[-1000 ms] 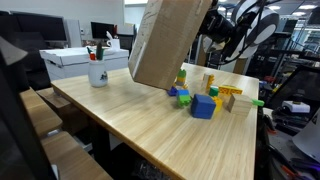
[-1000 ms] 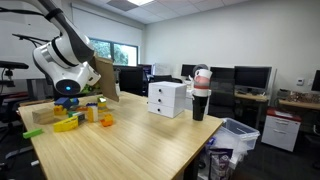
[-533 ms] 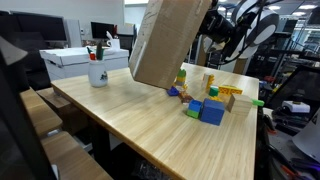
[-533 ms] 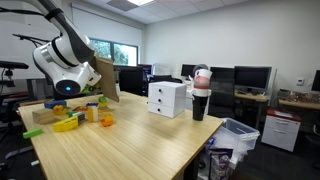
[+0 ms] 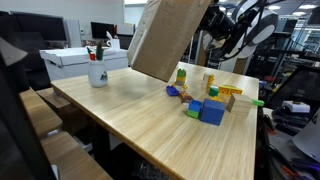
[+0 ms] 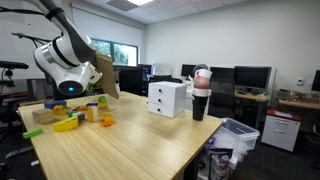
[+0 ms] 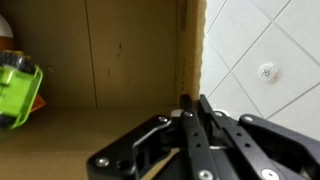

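My gripper [image 7: 192, 108] is shut on the wall of a cardboard box [image 5: 165, 40] and holds it tilted in the air above the wooden table [image 5: 130, 115]. In the wrist view I look into the box [image 7: 110, 55], where a green and orange toy [image 7: 18, 85] is at the left. The box also shows in an exterior view [image 6: 104, 75] beside the arm's white wrist [image 6: 62, 65]. Coloured toy blocks [image 5: 205, 100] lie on the table below and beside the box. A blue block [image 5: 212, 110] is the nearest of them.
A white mug with pens [image 5: 97, 72] and a white box [image 5: 80, 60] stand at the table's far side. A white drawer unit [image 6: 166, 98] and a dark cup [image 6: 200, 95] stand on the table. Yellow and green toys [image 6: 65, 122] lie near the arm. Office desks and monitors surround.
The box has been lifted a little higher and tipped. A blue block has shifted to the right on the table.
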### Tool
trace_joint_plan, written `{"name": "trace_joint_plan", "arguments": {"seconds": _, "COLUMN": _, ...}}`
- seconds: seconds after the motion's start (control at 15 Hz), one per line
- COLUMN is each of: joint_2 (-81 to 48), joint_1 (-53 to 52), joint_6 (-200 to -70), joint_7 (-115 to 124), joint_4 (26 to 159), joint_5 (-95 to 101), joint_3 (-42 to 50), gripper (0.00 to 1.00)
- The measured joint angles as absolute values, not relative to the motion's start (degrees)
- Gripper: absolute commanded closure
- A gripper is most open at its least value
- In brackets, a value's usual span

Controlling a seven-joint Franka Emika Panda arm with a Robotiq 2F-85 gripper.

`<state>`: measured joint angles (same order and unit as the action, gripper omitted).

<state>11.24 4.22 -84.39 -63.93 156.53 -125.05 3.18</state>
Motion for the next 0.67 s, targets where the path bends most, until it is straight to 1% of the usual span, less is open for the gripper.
{"name": "trace_joint_plan", "arguments": {"seconds": 0.47, "joint_2": 7.84, "joint_1": 3.05, "joint_6": -82.36, "joint_7": -63.96, "joint_4": 153.30, "joint_5": -124.73, "joint_3": 1.60, "gripper": 0.96}}
{"name": "trace_joint_plan", "arguments": {"seconds": 0.67, "joint_2": 7.91, "joint_1": 3.47, "joint_6": -85.65, "joint_7": -64.14, "joint_4": 152.82, "joint_5": -120.13, "joint_3": 1.64, "gripper": 0.96}}
